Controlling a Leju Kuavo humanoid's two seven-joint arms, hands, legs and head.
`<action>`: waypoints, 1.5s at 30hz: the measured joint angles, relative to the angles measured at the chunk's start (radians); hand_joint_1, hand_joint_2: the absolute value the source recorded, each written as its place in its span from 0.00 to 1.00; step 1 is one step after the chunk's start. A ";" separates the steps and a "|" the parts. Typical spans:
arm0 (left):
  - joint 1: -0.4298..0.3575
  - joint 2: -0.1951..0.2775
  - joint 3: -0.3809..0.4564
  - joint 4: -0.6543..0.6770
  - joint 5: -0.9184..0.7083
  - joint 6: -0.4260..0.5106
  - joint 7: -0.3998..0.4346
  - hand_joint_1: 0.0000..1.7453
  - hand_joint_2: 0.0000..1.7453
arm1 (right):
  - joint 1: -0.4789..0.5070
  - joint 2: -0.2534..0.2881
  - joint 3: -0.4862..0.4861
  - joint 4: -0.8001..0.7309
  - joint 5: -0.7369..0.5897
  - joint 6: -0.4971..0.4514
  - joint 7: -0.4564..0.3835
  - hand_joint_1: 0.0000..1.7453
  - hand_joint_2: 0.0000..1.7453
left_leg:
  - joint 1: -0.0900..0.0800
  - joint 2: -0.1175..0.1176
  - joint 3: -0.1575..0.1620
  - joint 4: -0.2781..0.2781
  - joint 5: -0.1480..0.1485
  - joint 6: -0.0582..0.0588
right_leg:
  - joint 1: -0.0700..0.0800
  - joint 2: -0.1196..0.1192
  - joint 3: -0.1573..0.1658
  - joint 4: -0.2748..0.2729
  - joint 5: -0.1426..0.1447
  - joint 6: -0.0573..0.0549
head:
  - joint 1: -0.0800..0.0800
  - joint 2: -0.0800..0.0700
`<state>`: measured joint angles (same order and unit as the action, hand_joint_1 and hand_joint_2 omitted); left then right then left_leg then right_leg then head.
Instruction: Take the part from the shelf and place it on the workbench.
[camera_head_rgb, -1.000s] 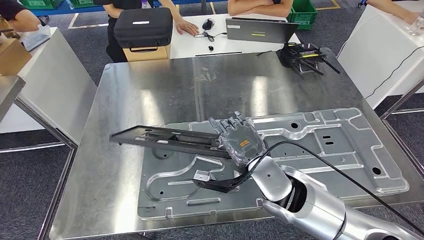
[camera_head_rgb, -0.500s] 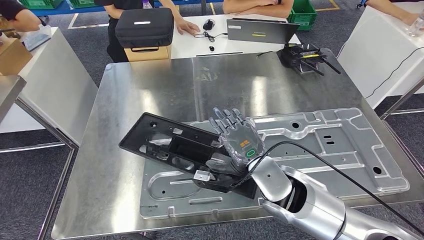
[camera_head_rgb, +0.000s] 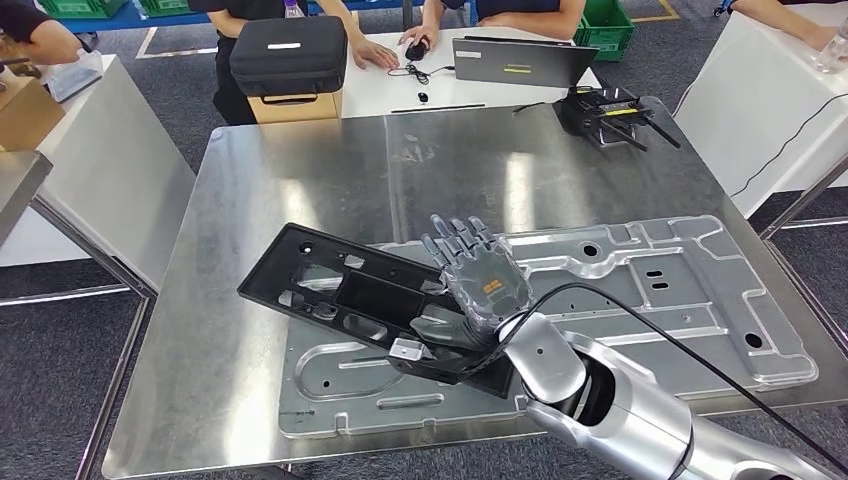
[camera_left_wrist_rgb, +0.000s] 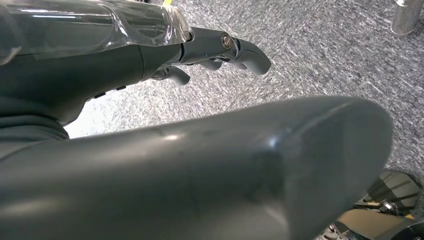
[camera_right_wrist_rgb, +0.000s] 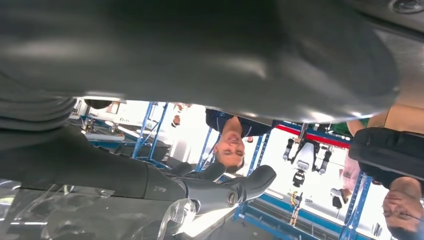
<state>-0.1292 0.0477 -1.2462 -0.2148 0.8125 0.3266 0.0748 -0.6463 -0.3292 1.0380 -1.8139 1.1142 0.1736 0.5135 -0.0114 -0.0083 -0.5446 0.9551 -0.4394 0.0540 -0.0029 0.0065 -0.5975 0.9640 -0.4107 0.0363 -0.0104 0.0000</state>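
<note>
The black part (camera_head_rgb: 340, 290), a long flat plastic panel with cut-outs, lies flat on the steel workbench (camera_head_rgb: 300, 180). Its right end rests on a large stamped silver plate (camera_head_rgb: 660, 300). My right hand (camera_head_rgb: 480, 275) hovers over that end with fingers straight and spread, gripping nothing; the thumb side sits close to the part. The right wrist view has the same hand (camera_right_wrist_rgb: 150, 185) with its fingers stretched out. My left hand (camera_left_wrist_rgb: 100, 65) hangs over grey carpet, fingers loosely bent and empty.
A black remote-like device (camera_head_rgb: 605, 105) sits at the bench's far right edge. Behind the bench, people sit at a white table with a black case (camera_head_rgb: 288, 55) and a laptop (camera_head_rgb: 520, 60). Another white table (camera_head_rgb: 770, 100) stands at the right.
The part, held on edge a second ago, has tipped down and now lies flat. My right hand has barely moved and is still over its end.
</note>
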 joint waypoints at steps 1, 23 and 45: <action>0.000 0.000 0.000 0.000 0.000 0.000 0.000 0.00 0.00 | 0.001 0.000 0.000 0.000 0.001 0.000 0.000 0.00 0.00 | -0.001 0.000 0.000 0.002 0.000 0.003 | -0.001 0.000 0.000 -0.001 0.001 0.001 | 0.000 0.000; -0.001 -0.010 0.005 0.000 0.008 0.001 -0.010 0.00 0.00 | 0.011 -0.005 -0.009 -0.012 0.007 0.001 -0.005 0.00 0.00 | 0.052 0.005 -0.079 0.134 -0.062 -0.063 | -0.029 0.008 0.009 0.015 -0.010 -0.004 | 0.002 0.000; -0.012 -0.027 0.007 0.000 0.004 0.001 -0.012 0.00 0.00 | 0.047 -0.013 -0.010 -0.012 -0.060 -0.025 -0.016 0.00 0.00 | 0.019 0.016 -0.062 -0.010 0.076 -0.002 | -0.028 -0.001 0.022 0.159 -0.075 0.056 | 0.008 0.000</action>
<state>-0.1414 0.0205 -1.2394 -0.2152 0.8168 0.3280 0.0629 -0.5988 -0.3425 1.0277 -1.8255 1.0542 0.1482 0.4970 0.0080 0.0073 -0.6066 0.9453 -0.3635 0.0524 -0.0309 0.0052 -0.5753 1.1235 -0.4855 0.0928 -0.0026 0.0000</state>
